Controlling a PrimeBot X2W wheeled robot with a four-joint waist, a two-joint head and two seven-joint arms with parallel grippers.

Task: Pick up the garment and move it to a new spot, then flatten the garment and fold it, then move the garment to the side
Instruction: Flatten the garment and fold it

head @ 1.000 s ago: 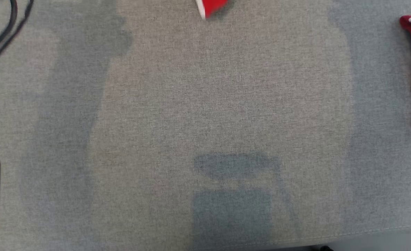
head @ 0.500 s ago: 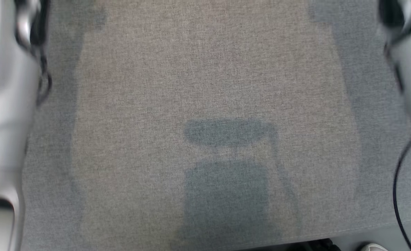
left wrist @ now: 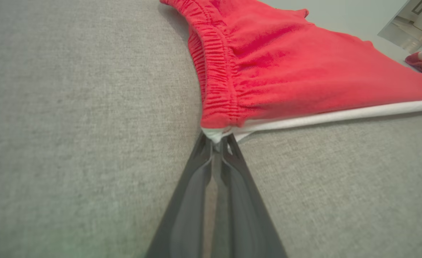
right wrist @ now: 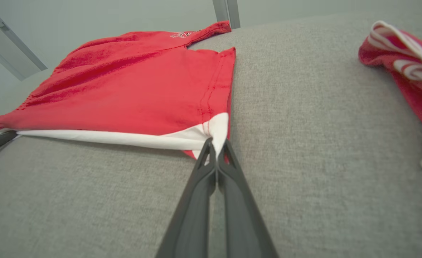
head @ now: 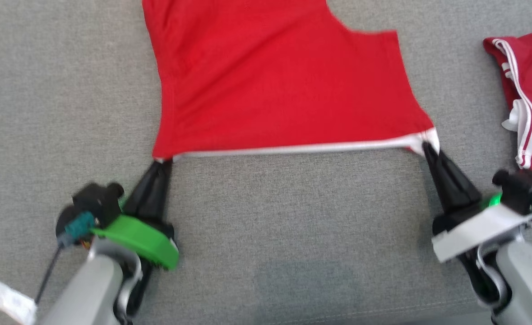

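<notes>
Here the left gripper [head: 159, 163] and the right gripper [head: 426, 148] are each clamped shut on a near corner of the garment [head: 284, 81]. Its white-trimmed edge [head: 293, 148] is drawn in a taut line from one set of fingertips to the other. The red cloth spreads away ahead of both grippers over the grey fabric surface [head: 293, 234], mostly flat. A few pulled creases fan out just beyond the left gripper's tips, where a gathered elastic band [left wrist: 214, 71] runs off from the pinched corner.

Off to the outer side of the right gripper, well apart from the stretched cloth, a second red garment with white stripes [head: 525, 90] lies bunched.

This looks like the flattening step: the garment is laid out at its spot under tension, and no fold has been made. The next move probably calls for settling the held edge onto the surface with the tension kept even, so the creases near the left corner ease out. After that the two corners could be carried forward together over the cloth for the first fold, without letting one side lead and skew the edge.
</notes>
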